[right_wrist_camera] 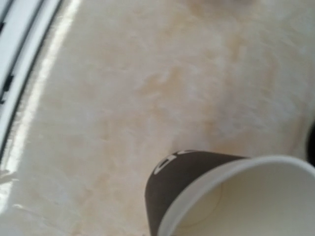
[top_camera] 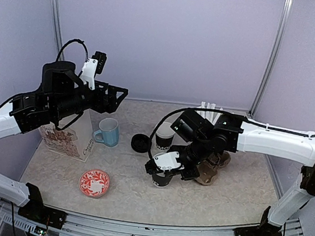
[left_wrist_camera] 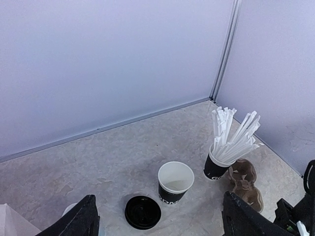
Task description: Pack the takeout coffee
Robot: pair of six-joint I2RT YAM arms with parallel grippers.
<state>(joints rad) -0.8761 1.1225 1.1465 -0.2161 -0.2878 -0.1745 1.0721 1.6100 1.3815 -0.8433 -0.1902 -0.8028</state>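
The takeout cup [top_camera: 164, 136] is standing upright and open mid-counter [top_camera: 233, 198], its long axis vertical, with its black lid [top_camera: 140, 143] lying flat just beside it at 9 o'clock. The right pincer [top_camera: 162, 177] is sitting clenched near the cup's 6 o'clock, making the right arm the nearer one. Its wrist view is showing a tilted black cup [right_wrist_camera: 197, 191] close up; whether that is being gripped, I cannot tell. The left pincer [top_camera: 119, 100] is hanging released, well off at 9 o'clock above the paper bag [top_camera: 66, 137].
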